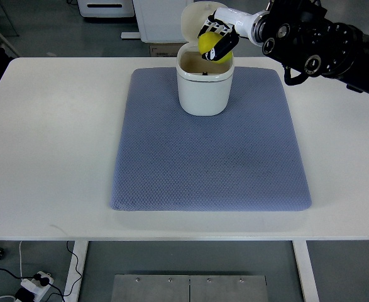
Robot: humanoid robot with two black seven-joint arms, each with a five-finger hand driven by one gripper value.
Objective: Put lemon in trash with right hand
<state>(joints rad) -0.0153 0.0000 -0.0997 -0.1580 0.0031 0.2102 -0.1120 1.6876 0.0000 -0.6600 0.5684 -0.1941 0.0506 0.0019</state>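
Observation:
A yellow lemon is held in my right hand, whose black and white fingers are curled around it. The hand hovers just over the open mouth of a white trash bin, at its far right rim. The bin stands at the far middle of a blue-grey mat, and its lid is tipped up behind it. The right arm comes in from the upper right. The left arm is out of view.
The mat lies on a white table. White cabinets and a cardboard box stand beyond the table's far edge. A power strip and cables lie on the floor at the lower left.

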